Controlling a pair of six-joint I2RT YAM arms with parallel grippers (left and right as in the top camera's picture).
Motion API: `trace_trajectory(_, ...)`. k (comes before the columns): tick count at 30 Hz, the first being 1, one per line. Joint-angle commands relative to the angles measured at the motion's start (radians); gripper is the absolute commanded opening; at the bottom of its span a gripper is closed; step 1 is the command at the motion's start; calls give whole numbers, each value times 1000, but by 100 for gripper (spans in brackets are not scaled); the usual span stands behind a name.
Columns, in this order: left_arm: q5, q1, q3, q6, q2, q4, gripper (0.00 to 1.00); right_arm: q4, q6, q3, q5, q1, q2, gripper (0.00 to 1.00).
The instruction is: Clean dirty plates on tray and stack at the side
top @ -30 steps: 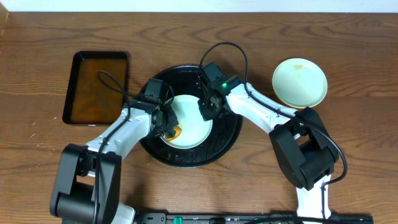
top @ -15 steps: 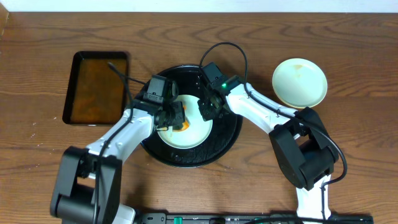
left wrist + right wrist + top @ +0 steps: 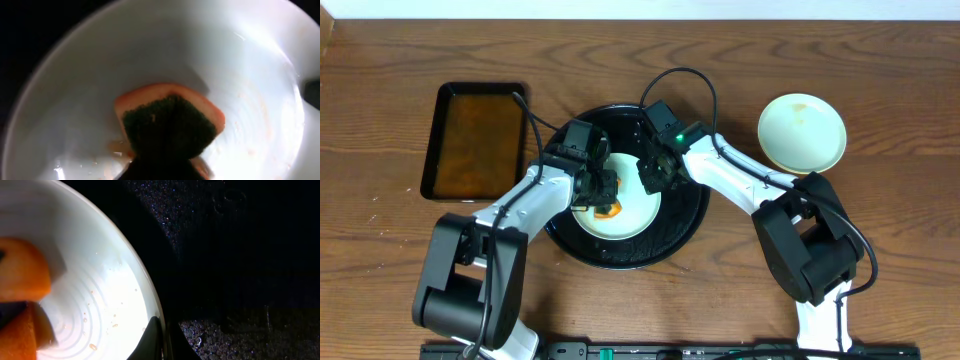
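**Orange-and-green rectangular sponge (image 3: 170, 125) on plate: scrub step in hand**

Sponge is pressed onto the pale mint round plate (image 3: 638, 212), which lies inside the large round glossy black tray (image 3: 692, 215). Left gripper (image 3: 600, 190) looks clamped on the sponge. Right gripper (image 3: 653, 178) is pinched together on the plate's rim, steadying it. Faint orange streaks show on the plate. Next, likely: wipe those off, then carry the plate over to the pale yellow round plate (image 3: 801, 132) at the side.

Pale mint plate (image 3: 635, 212) on glossy black tray (image 3: 688, 226); orange sponge (image 3: 170, 122), dark green face; pale yellow plate (image 3: 802, 133); brown wood-grain desk (image 3: 380, 100).
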Motion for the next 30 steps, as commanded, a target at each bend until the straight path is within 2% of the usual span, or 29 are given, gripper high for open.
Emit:
trace_trajectory(1, -214, -1, 1, 16, 101, -14, 17, -4, -4, 5, 18, 11, 26, 1)
trace_trajectory(4, -355, -1, 2, 16, 106, -34, 17, -6, -4, 5, 18, 11, 26, 1)
trace_trajectory(8, -491, -1, 14, 16, 71, -76, 11, -6, -4, 5, 18, 11, 26, 1)
trace_trajectory(15, -511, -7, 56, 10, -54, -140, 8, -6, -4, 5, 18, 11, 26, 1)
trace_trajectory(18, -401, -34, 56, 9, -123, -141, 8, -6, -4, 5, 18, 11, 26, 1)
trace_trajectory(23, -82, -57, 50, -7, -120, -89, 7, -5, -4, 5, 18, 11, 26, 1)
trace_trajectory(26, -19, -58, 37, -82, -83, -43, 8, -5, -4, 5, 18, 11, 26, 1)
trace_trajectory(30, 10, -58, 35, -96, 7, -26, 8, -2, -4, 5, 18, 11, 26, 1)
